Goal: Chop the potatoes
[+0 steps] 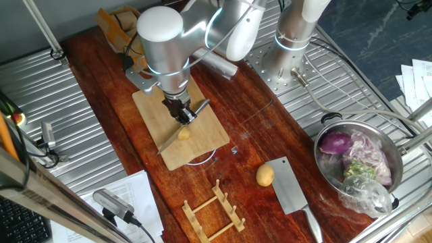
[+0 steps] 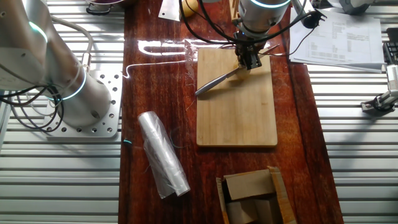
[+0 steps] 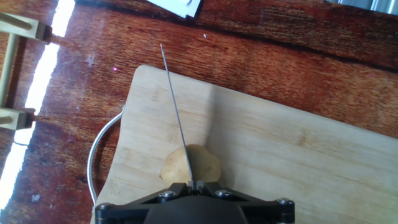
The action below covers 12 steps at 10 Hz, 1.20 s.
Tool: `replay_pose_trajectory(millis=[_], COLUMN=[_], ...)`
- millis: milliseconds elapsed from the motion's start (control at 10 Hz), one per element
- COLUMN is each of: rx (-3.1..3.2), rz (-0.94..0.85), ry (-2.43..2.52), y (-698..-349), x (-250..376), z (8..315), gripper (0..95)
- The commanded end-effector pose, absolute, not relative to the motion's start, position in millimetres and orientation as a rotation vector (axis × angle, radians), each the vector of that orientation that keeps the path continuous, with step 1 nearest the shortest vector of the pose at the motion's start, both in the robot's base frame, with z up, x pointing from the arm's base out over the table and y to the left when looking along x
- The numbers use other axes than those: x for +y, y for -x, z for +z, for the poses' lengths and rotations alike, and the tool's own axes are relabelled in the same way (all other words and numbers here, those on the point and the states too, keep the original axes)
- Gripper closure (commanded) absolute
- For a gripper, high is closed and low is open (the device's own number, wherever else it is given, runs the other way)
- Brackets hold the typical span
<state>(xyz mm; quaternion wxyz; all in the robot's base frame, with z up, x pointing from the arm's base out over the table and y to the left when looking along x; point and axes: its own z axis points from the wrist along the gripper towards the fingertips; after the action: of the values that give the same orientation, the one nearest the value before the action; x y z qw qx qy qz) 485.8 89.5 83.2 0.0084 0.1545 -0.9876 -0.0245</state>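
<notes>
The black two-finger gripper (image 1: 181, 112) is pinched on the blade, near the handle, of a slim steel-bladed kitchen knife (image 1: 174, 136). In the hand view the blade runs edge-on straight away from the gripper and crosses the top of a small yellow-tan rounded potato (image 3: 190, 165). Whether the edge has entered the flesh cannot be told.

This potato lies on the pale bamboo cutting board (image 1: 206, 131), near the board's corner toward the wooden slotted rack (image 1: 212, 210).

Risks, as judged:
- The potato is round and nothing steadies it; a press off its crown could roll it sideways out from under the blade, possibly off the board.
- The blade is narrow and held only near the handle; a hard push may twist it in the grip.
- The board itself could slide on the dark red wooden table (image 1: 108, 74).

A second yellow-tan potato (image 1: 264, 175) waits on the table, touching or just beside a broad steel cleaver (image 1: 292, 192).

Arm pose: silver wrist (image 1: 162, 47) directly above the board, fingers pointing down, knife angled low toward the board's near corner.
</notes>
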Motion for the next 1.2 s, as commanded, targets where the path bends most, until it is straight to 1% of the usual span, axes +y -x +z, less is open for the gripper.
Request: replay_pose_trajectory(millis=[100,400,1200], rx=[-3.088,-3.086,-3.076], rz=[-0.085,-0.084,-0.087], ry=[-0.484,-0.488,-0.473], y=[-486,-485,-475], x=[90,90,92], z=[39,41,64], gripper=[95.0,95.0,95.0])
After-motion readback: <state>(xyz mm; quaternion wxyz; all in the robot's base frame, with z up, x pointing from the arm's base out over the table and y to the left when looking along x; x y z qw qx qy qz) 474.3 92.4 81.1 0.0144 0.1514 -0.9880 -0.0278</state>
